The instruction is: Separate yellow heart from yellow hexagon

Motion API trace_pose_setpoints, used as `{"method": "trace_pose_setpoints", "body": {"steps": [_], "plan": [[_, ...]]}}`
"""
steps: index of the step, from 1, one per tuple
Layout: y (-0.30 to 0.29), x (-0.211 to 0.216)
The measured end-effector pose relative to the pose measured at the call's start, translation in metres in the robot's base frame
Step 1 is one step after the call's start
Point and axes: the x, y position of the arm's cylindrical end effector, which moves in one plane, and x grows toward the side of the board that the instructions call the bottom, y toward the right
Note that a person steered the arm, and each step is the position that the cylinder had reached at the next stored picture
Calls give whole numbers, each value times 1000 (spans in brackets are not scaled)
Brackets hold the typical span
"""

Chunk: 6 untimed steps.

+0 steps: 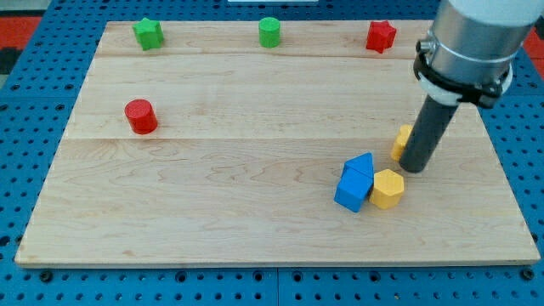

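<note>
The yellow hexagon (387, 188) lies at the view's lower right, touching two blue blocks (355, 182) on its left. The yellow heart (401, 140) shows only as a small yellow piece, mostly hidden behind my rod. My tip (414, 168) rests on the board just right of the heart and above and to the right of the hexagon, a small gap from it. The heart and hexagon stand a short way apart.
A green star (148, 33), a green cylinder (269, 31) and a red star (381, 36) sit along the view's top edge. A red cylinder (140, 116) stands at the left. The wooden board (212, 204) lies on a blue pegboard.
</note>
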Motion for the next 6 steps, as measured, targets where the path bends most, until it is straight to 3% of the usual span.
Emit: {"method": "trace_pose_setpoints", "body": {"steps": [2,3,6], "plan": [[2,-61],[12,-56],[-2,36]]}}
